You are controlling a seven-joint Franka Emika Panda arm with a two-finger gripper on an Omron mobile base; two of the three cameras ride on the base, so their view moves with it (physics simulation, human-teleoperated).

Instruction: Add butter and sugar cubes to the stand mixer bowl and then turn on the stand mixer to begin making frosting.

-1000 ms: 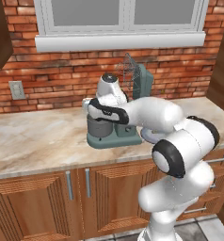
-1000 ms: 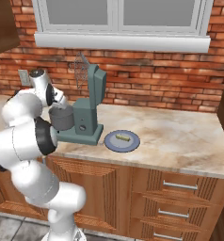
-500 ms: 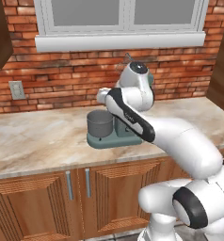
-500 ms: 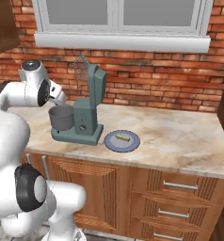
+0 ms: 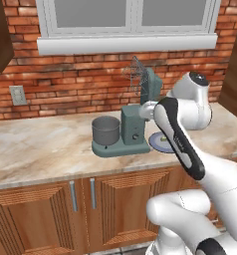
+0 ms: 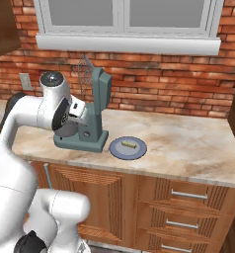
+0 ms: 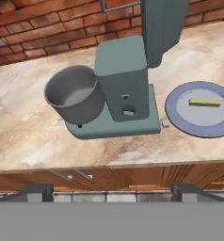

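Marble-patterned beige desk (image 5: 46, 149) ran beneath the red brick wall (image 5: 70, 79) and the white-framed window (image 5: 125, 20), with wooden cabinets (image 6: 154, 197) below it. On the desk stood the teal-green stand mixer (image 7: 128, 89), its head tilted up and its wire whisk (image 5: 135, 74) raised near the bricks. On the mixer's flat base, beside the column, sat the dark grey stand mixer bowl (image 7: 75, 94), upright. Just beside the mixer's other side lay a flat blue-grey plate (image 7: 180, 113) carrying a yellow stick of butter (image 7: 205, 102). A tiny pale cube (image 7: 165, 124) rested on the desk between the mixer base and the plate. The pincer (image 7: 111, 190) hung above the desk's front edge, its fingers wide apart and gripping nothing.
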